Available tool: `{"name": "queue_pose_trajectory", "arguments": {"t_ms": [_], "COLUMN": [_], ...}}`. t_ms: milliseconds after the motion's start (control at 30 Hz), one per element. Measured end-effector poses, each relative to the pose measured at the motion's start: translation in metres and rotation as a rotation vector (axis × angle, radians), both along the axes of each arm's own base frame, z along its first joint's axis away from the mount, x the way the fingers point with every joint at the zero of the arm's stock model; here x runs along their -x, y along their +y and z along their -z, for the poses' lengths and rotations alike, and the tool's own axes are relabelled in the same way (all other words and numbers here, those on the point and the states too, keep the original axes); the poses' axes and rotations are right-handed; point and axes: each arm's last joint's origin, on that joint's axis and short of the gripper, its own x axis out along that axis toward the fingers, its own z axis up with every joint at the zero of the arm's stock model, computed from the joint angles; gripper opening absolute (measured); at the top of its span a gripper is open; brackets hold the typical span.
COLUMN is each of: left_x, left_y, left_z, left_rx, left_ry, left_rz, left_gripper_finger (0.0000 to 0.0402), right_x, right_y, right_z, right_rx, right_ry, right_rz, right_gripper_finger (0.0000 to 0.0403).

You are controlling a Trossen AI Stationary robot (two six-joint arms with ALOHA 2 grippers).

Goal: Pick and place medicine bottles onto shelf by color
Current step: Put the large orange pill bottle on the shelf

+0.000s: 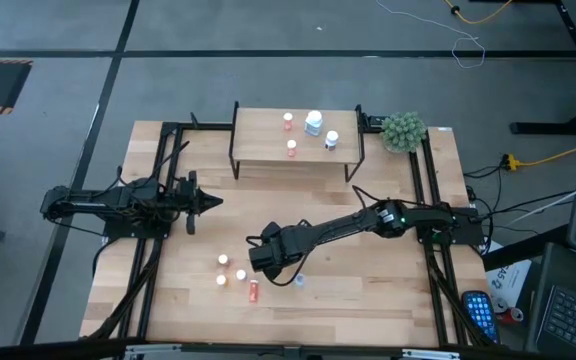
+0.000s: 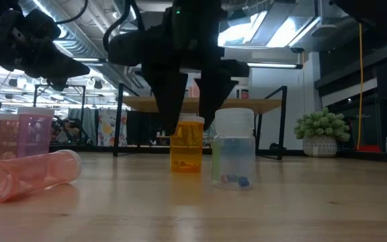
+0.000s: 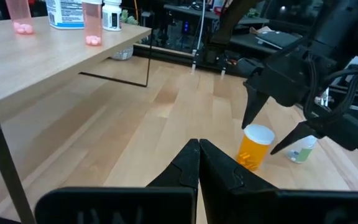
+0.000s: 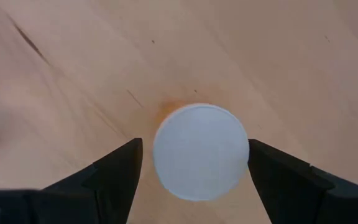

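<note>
Right gripper (image 4: 194, 163): over the front-middle of the table (image 1: 368, 300), pointed straight down, fingers spread wide on either side of an upright orange bottle (image 2: 187, 144), whose white cap sits between the tips in the right wrist view; no contact is visible. Clear bottle (image 2: 234, 149): white cap, small blue item inside, upright just beside the orange one and close to one finger. Red bottle (image 1: 254, 290): lying on its side, near the front. Three further small white-capped bottles (image 1: 224, 261): upright to the left of the gripper; the low view shows pink bodies there. Shelf (image 1: 258, 145): at the back of the table, light wooden top on black legs, holding two pink bottles, a larger white-and-blue bottle (image 1: 314, 123) and a small white one. Green plant ball (image 1: 404, 131): back right corner, beside the shelf. Left gripper (image 3: 198, 165): fingers pressed together, holding nothing, waiting at the left side, well apart from the bottles.
</note>
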Motion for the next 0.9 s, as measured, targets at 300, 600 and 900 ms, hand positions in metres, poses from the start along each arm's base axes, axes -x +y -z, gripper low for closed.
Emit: {"name": "queue_pose_trajectory", "arguments": {"t_ms": [300, 600, 900], "left_x": [0.0, 0.0, 0.0], "left_y": [0.0, 0.0, 0.0], "left_z": [0.0, 0.0, 0.0], "left_rx": [0.0, 0.0, 0.0], "left_ry": [0.001, 0.002, 0.002], "left_rz": [0.0, 0.0, 0.0], "left_gripper_finger": [0.0, 0.0, 0.0], "right_x": [-0.002, -0.003, -0.009], "right_y": [0.0, -0.006, -0.023], "right_z": [0.0, 0.0, -0.014], "right_rx": [-0.004, -0.001, -0.006], "right_ry": [-0.015, -0.015, -0.035], "right_rz": [0.003, 0.01, -0.07], "right_gripper_finger": [0.0251, 0.0215, 0.021]}}
